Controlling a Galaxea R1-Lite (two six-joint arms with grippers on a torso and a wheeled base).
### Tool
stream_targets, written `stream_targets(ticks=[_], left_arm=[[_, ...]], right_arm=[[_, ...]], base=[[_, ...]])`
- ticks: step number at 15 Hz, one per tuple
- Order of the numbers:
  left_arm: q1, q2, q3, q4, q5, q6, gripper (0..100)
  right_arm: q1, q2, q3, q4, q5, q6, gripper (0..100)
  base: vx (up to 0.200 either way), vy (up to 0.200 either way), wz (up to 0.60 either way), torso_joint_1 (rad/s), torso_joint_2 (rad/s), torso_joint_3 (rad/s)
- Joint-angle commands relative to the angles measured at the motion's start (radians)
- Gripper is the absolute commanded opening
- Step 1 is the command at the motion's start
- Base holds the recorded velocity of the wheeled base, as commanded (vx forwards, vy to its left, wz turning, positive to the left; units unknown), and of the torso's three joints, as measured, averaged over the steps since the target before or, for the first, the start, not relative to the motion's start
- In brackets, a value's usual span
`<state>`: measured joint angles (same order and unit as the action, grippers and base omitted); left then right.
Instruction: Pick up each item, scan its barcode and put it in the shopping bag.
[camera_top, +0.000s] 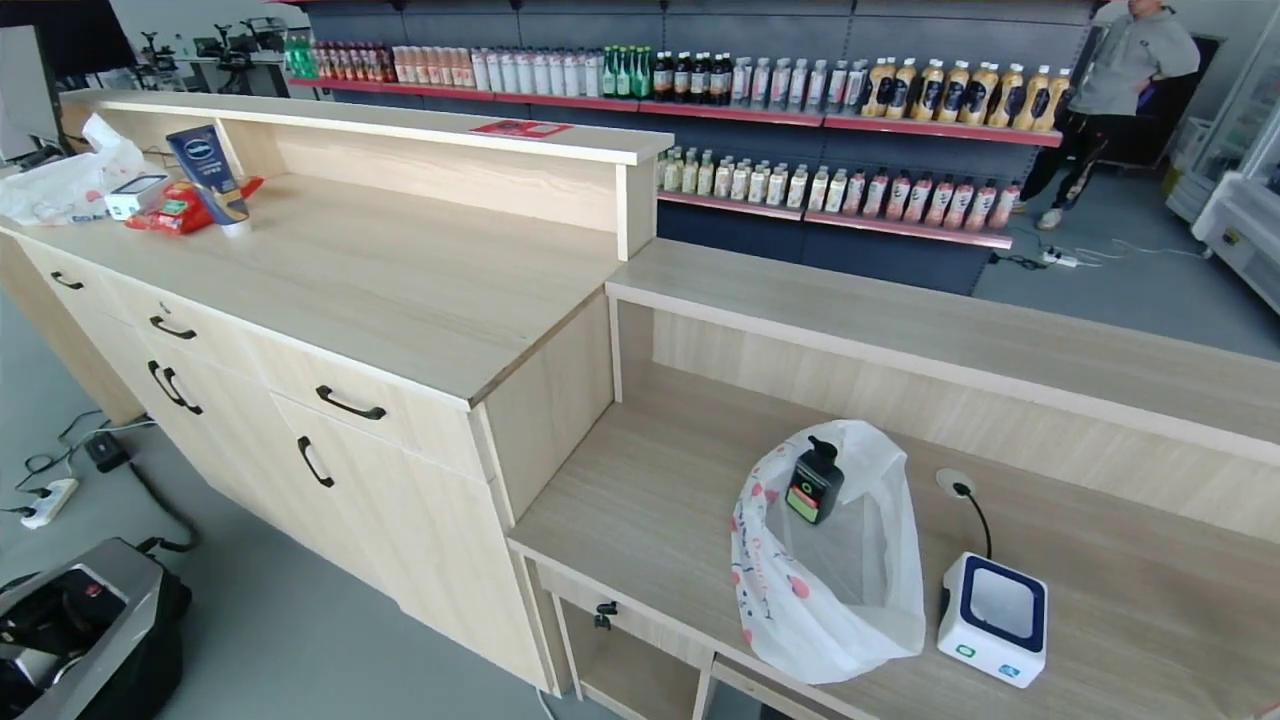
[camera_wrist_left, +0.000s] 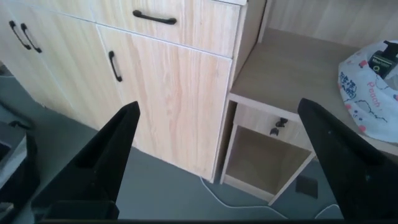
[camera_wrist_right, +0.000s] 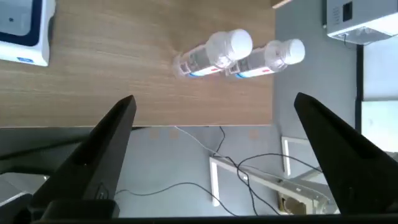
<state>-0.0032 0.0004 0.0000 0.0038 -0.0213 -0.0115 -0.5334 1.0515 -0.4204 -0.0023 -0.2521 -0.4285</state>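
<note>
A white plastic shopping bag with red print stands open on the low counter, holding a black pump bottle. Beside it on the right sits a white barcode scanner with a dark blue frame. The bag also shows in the left wrist view, off beyond the counter's edge. My left gripper hangs open over the floor in front of the cabinet doors. My right gripper is open above the counter's front edge, near two clear bottles with white caps standing side by side and a corner of the scanner.
The tall counter on the left carries a blue tube, red packets and a white bag at its far end. Shelves of bottles line the back. Cables lie on the floor below the counter edge.
</note>
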Motion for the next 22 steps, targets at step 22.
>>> stream_targets(ticks=[22], left_arm=[[0.000,0.001,0.000,-0.001,0.000,-0.001,100]], right_arm=[[-0.392,0.087,0.061,-0.110,0.732,-0.203,100]], base=[[0.000,0.000,-0.05,0.000,0.00,0.000]])
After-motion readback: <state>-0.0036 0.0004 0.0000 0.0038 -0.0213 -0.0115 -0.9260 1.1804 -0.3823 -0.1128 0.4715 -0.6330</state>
